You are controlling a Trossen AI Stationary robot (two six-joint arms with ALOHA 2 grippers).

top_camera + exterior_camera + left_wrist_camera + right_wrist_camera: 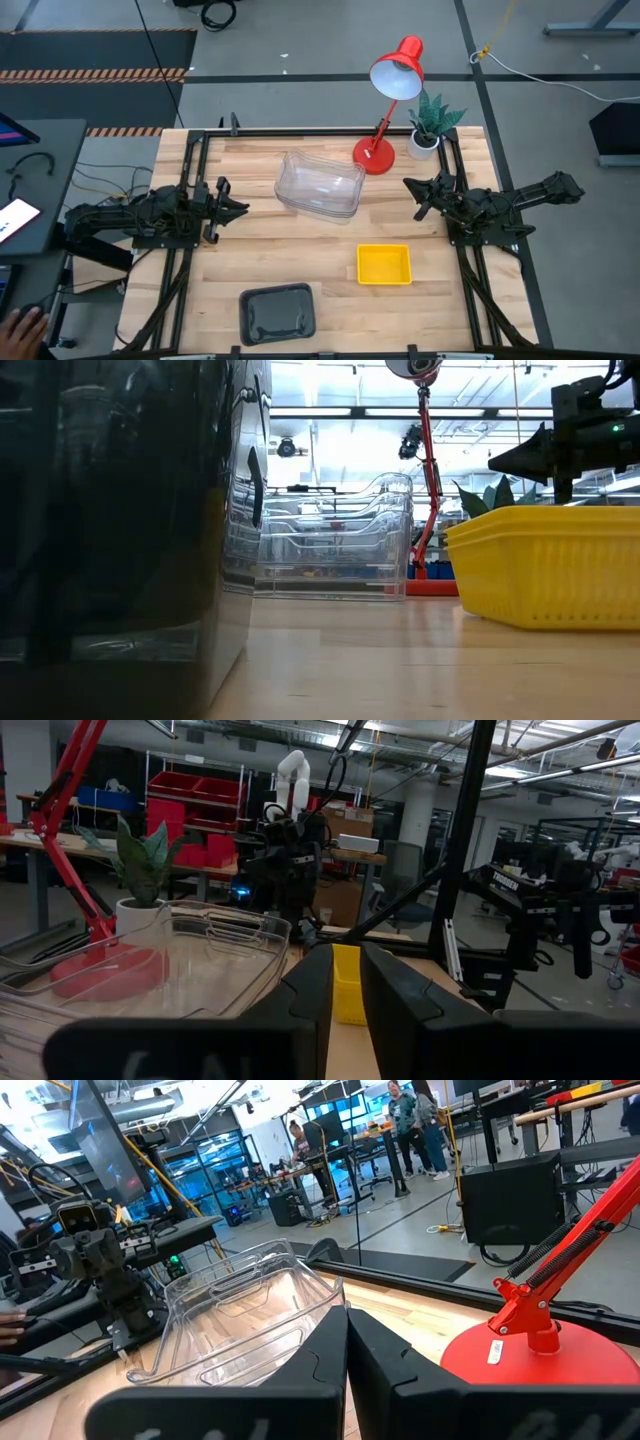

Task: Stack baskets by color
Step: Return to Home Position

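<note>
Clear baskets (320, 187) stand stacked mid-table; left gripper (243, 207), jaws narrowly parted; right gripper (412, 195) (near the lamp (376, 155)), jaws pressed together.

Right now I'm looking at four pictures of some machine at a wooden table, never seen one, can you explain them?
It is a robot with two dark arms at a table. One picture looks straight down, one looks level across the tabletop, and two come from cameras on the arms' wrists. From above, the left gripper and right gripper sit at opposite sides, holding nothing; the right one's jaws are shut. Plastic bins lie sorted by colour: a clear stack, a yellow stack and dark grey bins. A red lamp and a small potted plant stand along one edge.
</note>
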